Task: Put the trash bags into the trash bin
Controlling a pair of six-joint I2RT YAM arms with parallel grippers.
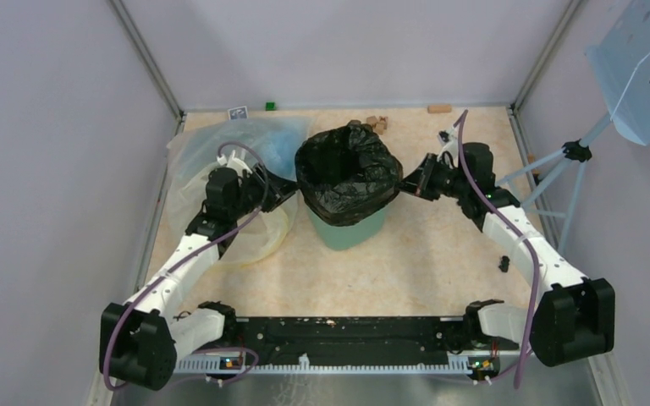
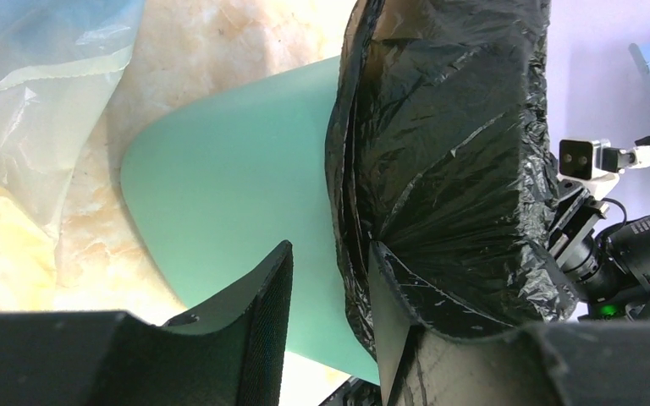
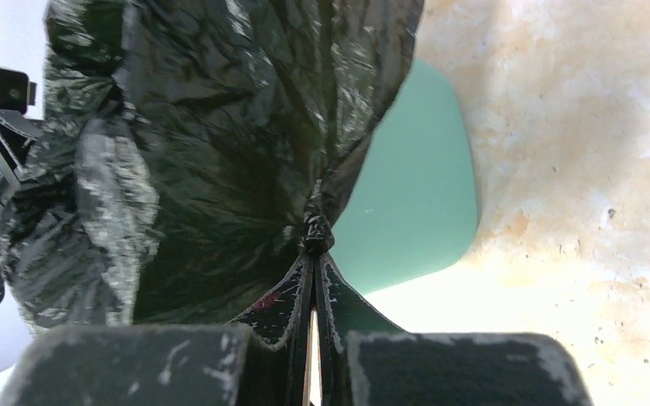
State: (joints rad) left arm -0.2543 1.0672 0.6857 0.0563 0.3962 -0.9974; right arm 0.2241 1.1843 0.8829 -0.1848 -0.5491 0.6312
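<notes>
black trash bag (image 1: 349, 169) draped open over the rim of the mint-green trash bin (image 1: 344, 230), mid-table; right gripper (image 3: 315, 254) clenched on a pinch of the bag's edge; left gripper (image 2: 330, 249) partly open at the opposite edge; clear bag (image 1: 195, 152) lying to the left

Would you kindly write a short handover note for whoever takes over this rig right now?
Left claw: partly open at the left side of the trash bag, one finger against the plastic.
Right claw: shut on a pinched fold at the bag's right edge.
Trash bin: upright mid-table, with the bag over it, mouth open and edge folded down around the rim.
Done: the bag appears to be seated in the bin.
Left: probably check the rim fit, release the right grip, then draw both arms back.
</notes>
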